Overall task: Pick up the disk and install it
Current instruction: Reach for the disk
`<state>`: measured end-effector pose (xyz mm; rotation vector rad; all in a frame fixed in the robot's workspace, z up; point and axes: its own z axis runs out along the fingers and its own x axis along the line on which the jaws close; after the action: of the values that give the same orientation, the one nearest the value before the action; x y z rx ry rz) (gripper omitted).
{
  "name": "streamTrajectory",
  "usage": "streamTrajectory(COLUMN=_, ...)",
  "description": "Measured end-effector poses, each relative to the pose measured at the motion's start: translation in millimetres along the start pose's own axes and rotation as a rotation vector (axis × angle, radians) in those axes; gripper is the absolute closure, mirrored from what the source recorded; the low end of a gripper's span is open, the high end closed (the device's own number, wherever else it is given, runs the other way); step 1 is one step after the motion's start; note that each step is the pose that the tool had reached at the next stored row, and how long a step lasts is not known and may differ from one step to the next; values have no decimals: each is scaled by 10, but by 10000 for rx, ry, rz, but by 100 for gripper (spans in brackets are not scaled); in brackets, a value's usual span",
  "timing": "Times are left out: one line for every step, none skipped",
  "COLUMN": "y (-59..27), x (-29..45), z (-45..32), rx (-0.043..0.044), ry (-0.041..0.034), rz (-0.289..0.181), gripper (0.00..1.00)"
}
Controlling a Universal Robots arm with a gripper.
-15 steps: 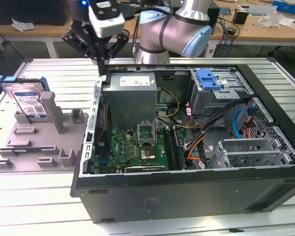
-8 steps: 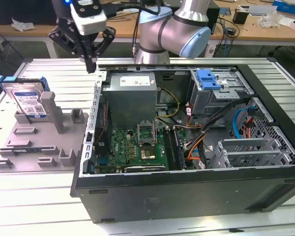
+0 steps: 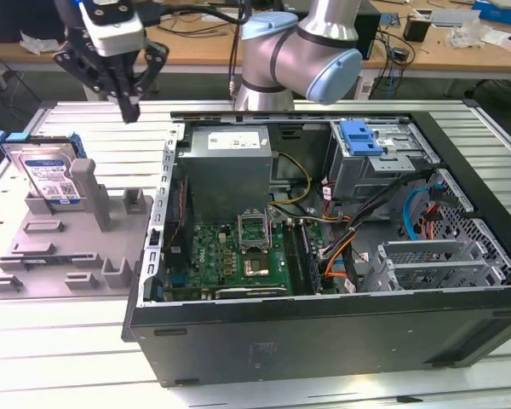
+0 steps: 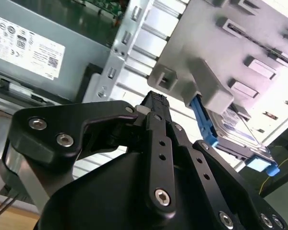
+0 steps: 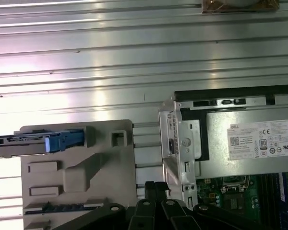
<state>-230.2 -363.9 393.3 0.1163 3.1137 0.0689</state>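
The disk [image 3: 48,170], silver-grey with a white-and-blue label and a bright blue carrier frame, leans upright in a slot at the far end of a grey fixture [image 3: 64,251] at the exterior view's left. It also shows in the second wrist view as the disk [image 4: 240,141] and edge-on in the first wrist view as the disk [image 5: 38,143]. My gripper [image 3: 130,109] hangs in the air above the fixture, to the right of the disk and apart from it. Its black fingers [image 4: 156,103] are pressed together, shut on nothing. The gripper [image 5: 156,188] points down between the fixture and the case wall.
An open computer case [image 3: 324,341] lies on the slatted metal table, with a power supply [image 3: 228,145], a motherboard [image 3: 238,256], loose cables, and a metal drive cage carrying a blue latch piece [image 3: 362,136]. The arm's base [image 3: 298,60] stands behind the case.
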Motion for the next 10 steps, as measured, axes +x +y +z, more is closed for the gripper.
streamTrajectory(y=9, x=53, z=-1, rx=0, ry=0, rz=2, gripper=89)
streamTrajectory(y=14, x=88, z=-2, rx=1, ry=0, rz=3, gripper=89)
streamTrajectory(y=21, x=139, z=-2, rx=0, ry=0, rz=1, gripper=89)
streamTrajectory(y=27, x=177, z=-3, rx=0, ry=0, rz=0, gripper=89)
streamTrajectory(y=37, x=251, z=-4, rx=0, ry=0, rz=3, gripper=89)
streamTrajectory(y=42, x=291, z=-4, rx=0, ry=-1, rz=2, gripper=89)
streamTrajectory(y=47, x=331, z=-6, rx=0, ry=0, rz=0, gripper=89)
streamTrajectory(y=55, x=394, z=-7, rx=0, ry=0, rz=2, gripper=89)
streamTrajectory(y=60, x=431, z=-8, rx=1, ry=0, rz=3, gripper=89)
streamTrajectory(y=66, x=490, z=-8, rx=0, ry=0, rz=1, gripper=89)
